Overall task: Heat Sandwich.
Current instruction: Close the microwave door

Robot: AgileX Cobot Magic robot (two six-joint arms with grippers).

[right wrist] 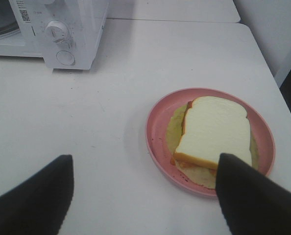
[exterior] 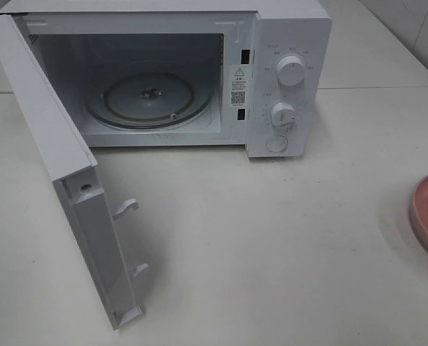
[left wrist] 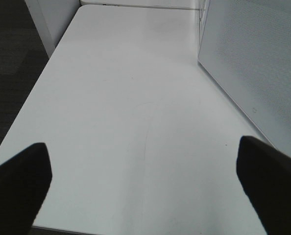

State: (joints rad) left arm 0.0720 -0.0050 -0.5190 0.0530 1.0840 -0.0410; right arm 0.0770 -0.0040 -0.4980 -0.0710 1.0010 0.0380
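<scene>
Presently catalogued on a white table [exterior: 272, 238]:

Item one, a white microwave [exterior: 290, 79], is set at the far side of the table. Its door [exterior: 63, 180] is swung wide open toward the left of the high view, with two hooked latches [exterior: 126, 207] seen on its edge. Inside the cavity a round glass turntable [exterior: 148, 97] is seen lying flat. Two round knobs [exterior: 292, 72] and a round button below them are mounted on the control panel at the right of the cavity.

Item two, a round pink plate [right wrist: 157, 129], is placed on the table well apart from the microwave, to the right; only its rim is caught at the right edge of the high view.

Item three, the sandwich [right wrist: 216, 128], is found lying flat on the pink plate: white bread on top, a tan crust along the near edge, a yellowish-green layer spread beneath it. It is not touched by anything but the plate.

Item four, the right gripper [right wrist: 145, 196], is held above the table near the plate with its dark fingers [right wrist: 35, 196] spread wide and nothing between them.

Item five, the left gripper [left wrist: 145, 186], is held over bare table beside the open door's outer face, its jaws likewise parted wide and nothing grasped.
</scene>
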